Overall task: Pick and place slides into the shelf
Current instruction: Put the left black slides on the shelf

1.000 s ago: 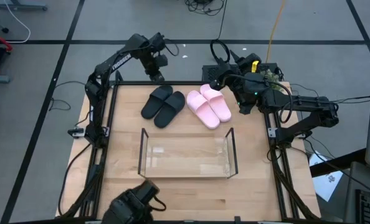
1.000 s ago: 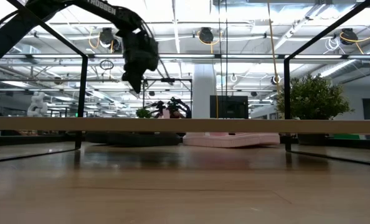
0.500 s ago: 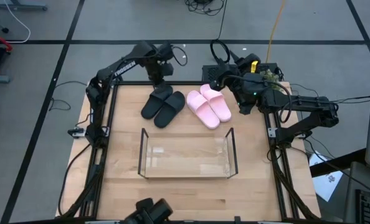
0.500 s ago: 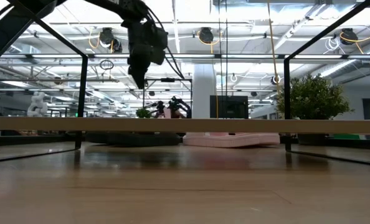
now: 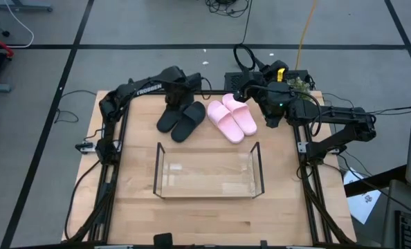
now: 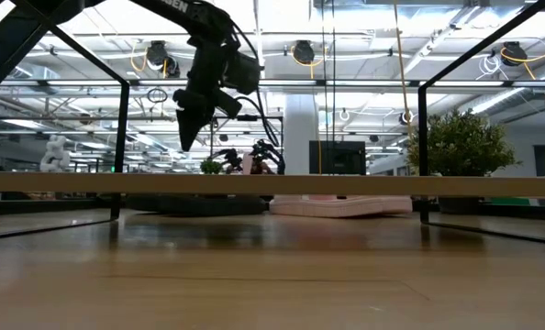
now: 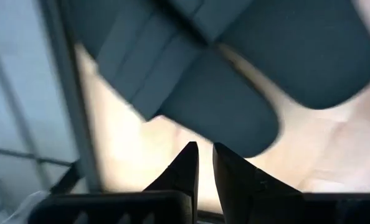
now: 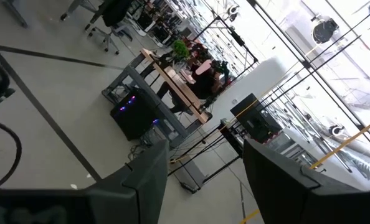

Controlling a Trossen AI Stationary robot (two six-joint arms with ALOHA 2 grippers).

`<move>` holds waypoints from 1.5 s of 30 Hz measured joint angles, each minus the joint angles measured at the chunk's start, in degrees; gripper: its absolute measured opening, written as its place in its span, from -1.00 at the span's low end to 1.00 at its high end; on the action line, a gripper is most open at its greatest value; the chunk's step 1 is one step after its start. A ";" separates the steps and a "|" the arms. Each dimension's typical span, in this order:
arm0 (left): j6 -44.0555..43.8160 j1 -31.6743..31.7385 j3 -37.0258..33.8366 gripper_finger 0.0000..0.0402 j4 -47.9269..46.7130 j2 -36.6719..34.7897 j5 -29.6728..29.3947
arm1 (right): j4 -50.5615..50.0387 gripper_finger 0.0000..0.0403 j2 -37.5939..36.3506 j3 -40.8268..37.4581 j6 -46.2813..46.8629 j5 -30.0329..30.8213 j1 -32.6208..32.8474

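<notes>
Two black slides (image 5: 181,117) lie side by side, soles down, on the wooden table at the far middle. Two pale pink slides (image 5: 232,117) lie just to their right. The clear shelf (image 5: 157,169) stands nearer, at the table's centre. My left gripper (image 5: 174,94) hangs above the far end of the black slides (image 7: 235,93), pointing steeply down. Its fingers (image 7: 203,165) are shut, with nothing between them. My right gripper (image 8: 207,180) waits raised past the table's far right corner (image 5: 275,97), open and pointing level into the room.
Black frame posts (image 6: 121,151) stand at the table's edges. Cables and a dark box (image 5: 240,72) lie beyond the far edge. Bare wood (image 5: 212,218) shows between the shelf and the near edge.
My left gripper has come from beyond the table's far edge in over the table, toward the black slides. It has sunk lower and rolled about its own axis, and its fingers now point more steeply down. The slides and the shelf have not moved.
</notes>
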 joint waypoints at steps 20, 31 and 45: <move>3.09 -0.83 -15.77 -0.77 20.43 -24.09 3.94 | -2.78 -0.03 -0.02 0.00 -0.02 0.13 0.00; 6.43 -4.76 -36.56 -0.77 38.16 -31.12 0.86 | -2.32 -0.03 -0.02 0.00 0.02 -0.02 -0.22; 6.82 -4.48 -39.08 -0.77 44.40 -31.21 1.25 | -2.29 -0.03 -0.02 0.00 0.04 -0.02 -0.22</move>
